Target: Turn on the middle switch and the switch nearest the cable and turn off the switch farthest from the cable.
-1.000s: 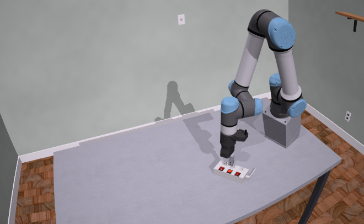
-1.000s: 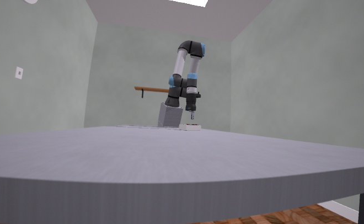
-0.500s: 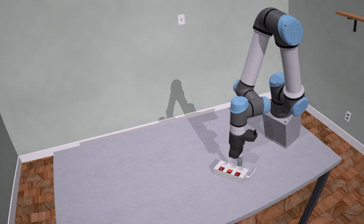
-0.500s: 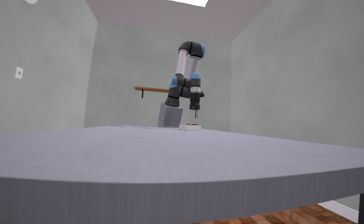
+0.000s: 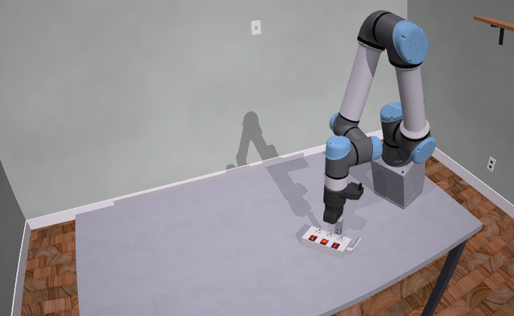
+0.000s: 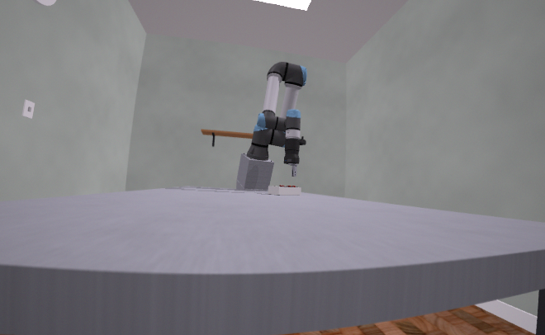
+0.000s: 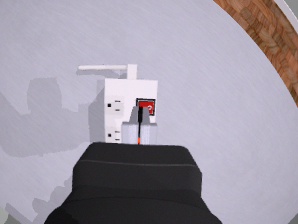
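The white power strip [image 5: 343,253] [image 6: 284,190] [image 7: 116,106] lies flat on the grey table [image 5: 173,243] [image 6: 225,228], right way up, with its short cable stub [image 5: 354,244] [image 7: 101,70] at the right end. Its three rocker switches all look red: the one farthest from the cable [image 5: 312,237], the middle one [image 5: 324,241] and the one nearest the cable [image 5: 335,245] [image 7: 147,106]. My gripper [image 5: 339,229] [image 6: 294,172] [image 7: 140,116] is shut on nothing and hangs a little above the strip at the cable end. In the wrist view its body hides the other two switches.
The arm's grey pedestal [image 5: 399,184] [image 6: 253,172] stands on the table behind the strip. The table's curved front edge [image 5: 408,271] runs close on the strip's near right side. A wooden wall shelf [image 5: 502,26] hangs high at the right.
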Controlling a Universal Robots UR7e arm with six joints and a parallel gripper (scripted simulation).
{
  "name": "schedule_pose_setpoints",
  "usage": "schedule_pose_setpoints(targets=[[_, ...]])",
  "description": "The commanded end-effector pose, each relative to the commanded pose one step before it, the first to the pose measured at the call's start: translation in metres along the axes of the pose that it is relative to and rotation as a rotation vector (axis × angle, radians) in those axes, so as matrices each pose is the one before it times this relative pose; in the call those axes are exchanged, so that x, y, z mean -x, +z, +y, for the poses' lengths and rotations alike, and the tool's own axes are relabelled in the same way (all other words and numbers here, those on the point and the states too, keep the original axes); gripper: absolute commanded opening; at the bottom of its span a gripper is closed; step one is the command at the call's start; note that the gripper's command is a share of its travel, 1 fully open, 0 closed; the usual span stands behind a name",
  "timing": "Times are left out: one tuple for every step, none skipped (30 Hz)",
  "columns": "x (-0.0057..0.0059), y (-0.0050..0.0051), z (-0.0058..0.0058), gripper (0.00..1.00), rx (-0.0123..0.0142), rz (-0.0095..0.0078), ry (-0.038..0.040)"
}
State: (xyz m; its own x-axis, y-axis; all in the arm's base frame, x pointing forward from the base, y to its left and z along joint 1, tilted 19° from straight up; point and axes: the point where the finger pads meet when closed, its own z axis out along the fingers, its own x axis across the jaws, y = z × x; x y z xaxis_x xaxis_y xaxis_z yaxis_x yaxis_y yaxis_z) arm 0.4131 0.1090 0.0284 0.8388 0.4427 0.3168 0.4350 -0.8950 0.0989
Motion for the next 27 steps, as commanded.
schedule_pose_setpoints(targets=[[-0.00034,-0.00027,0.00016,0.00,0.00062,0.00102,-0.00015],[0.00000,0.00000,0.00000,0.00,0.00000,0.00000,0.00000],[0.00000,0.00000,0.00000,0.00,0.00000,0.00000,0.00000],[0.00000,0.00000,0.00000,0.00,0.00000,0.00000,0.00000],[0.00000,0.00000,0.00000,0.00,0.00000,0.00000,0.00000],[0.00000,0.00000,0.00000,0.00,0.00000,0.00000,0.00000],[0.00000,0.00000,0.00000,0.00,0.00000,0.00000,0.00000],[0.00000,0.00000,0.00000,0.00,0.00000,0.00000,0.00000],[0.00000,0.00000,0.00000,0.00,0.00000,0.00000,0.00000],[0.00000,0.00000,0.00000,0.00,0.00000,0.00000,0.00000],[0.00000,0.00000,0.00000,0.00,0.00000,0.00000,0.00000],[0.00000,0.00000,0.00000,0.00,0.00000,0.00000,0.00000],[0.00000,0.00000,0.00000,0.00,0.00000,0.00000,0.00000],[0.00000,0.00001,0.00000,0.00,0.00000,0.00000,0.00000],[0.00000,0.00004,0.00000,0.00,0.00000,0.00000,0.00000],[0.00000,0.00007,0.00000,0.00,0.00000,0.00000,0.00000],[0.00000,0.00011,0.00000,0.00,0.00000,0.00000,0.00000],[0.00000,0.00015,0.00000,0.00,0.00000,0.00000,0.00000],[0.00000,0.00021,0.00000,0.00,0.00000,0.00000,0.00000],[0.00000,0.00027,0.00000,0.00,0.00000,0.00000,0.00000],[0.00000,0.00033,0.00000,0.00,0.00000,-0.00001,0.00000],[0.00000,0.00039,0.00000,0.00,0.00000,-0.00001,0.00000],[0.00000,0.00046,0.00000,0.00,0.00000,-0.00001,0.00000],[0.00000,0.00053,0.00000,0.00,0.00000,-0.00001,0.00000],[0.00000,0.00060,0.00000,0.00,0.00000,-0.00001,0.00000],[0.00000,0.00067,0.00000,0.00,0.00000,-0.00001,0.00000],[0.00000,0.00074,-0.00001,0.00,0.00000,-0.00001,0.00000]])
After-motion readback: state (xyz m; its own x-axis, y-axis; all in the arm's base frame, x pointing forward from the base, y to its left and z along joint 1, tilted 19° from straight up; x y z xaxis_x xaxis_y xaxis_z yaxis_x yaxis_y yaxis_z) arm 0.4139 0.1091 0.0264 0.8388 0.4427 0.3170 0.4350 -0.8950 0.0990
